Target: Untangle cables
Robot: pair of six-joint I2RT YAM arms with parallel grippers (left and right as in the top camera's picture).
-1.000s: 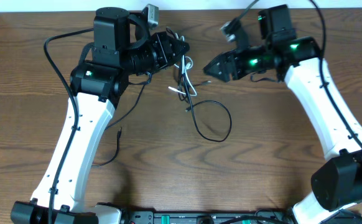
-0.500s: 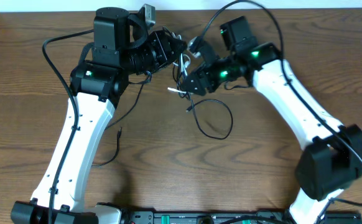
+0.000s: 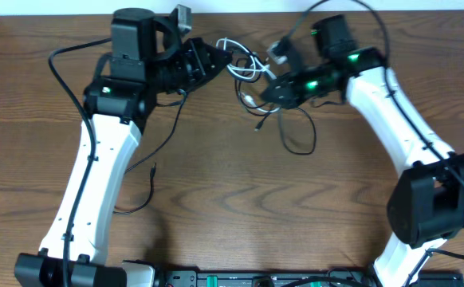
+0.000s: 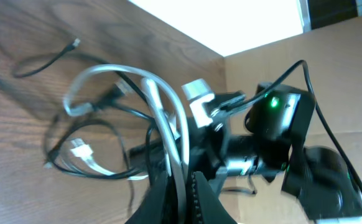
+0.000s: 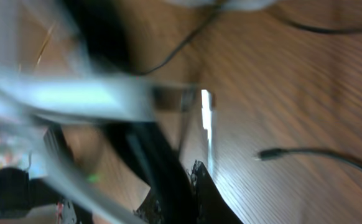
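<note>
Since 1 second ago our right arm has come down a little, its jaws have gone from spread to pressed together, and the cables (image 3: 246,72) have been dragged up and to the right, the black loop (image 3: 300,134) along with them. Our left gripper (image 3: 222,57) points right at the end of an arm that leans in from the near left edge. Its wrist view shows the 2 fingers (image 4: 204,200) pressed together on a silvery white cable (image 4: 168,118) that arches up and away from them. The knot of cables sits just right of that tip, at the back of the table between the 2 grippers. White loops are on top, black strands run beneath, and 1 plug end (image 3: 257,126) trails free toward us. Our right gripper (image 3: 262,91) points left into the knot's right side. Its wrist view is blurred, but a black strand seems to run in between its fingers (image 5: 203,193), so we judge that it pinches part of the knot. The stretch that matters therefore runs left to right between 2 tips that face each other and stand close. Neither arm is clearly nearer. We judge the coming move to be a pull apart along that line, with the black loop free to slide out.
</note>
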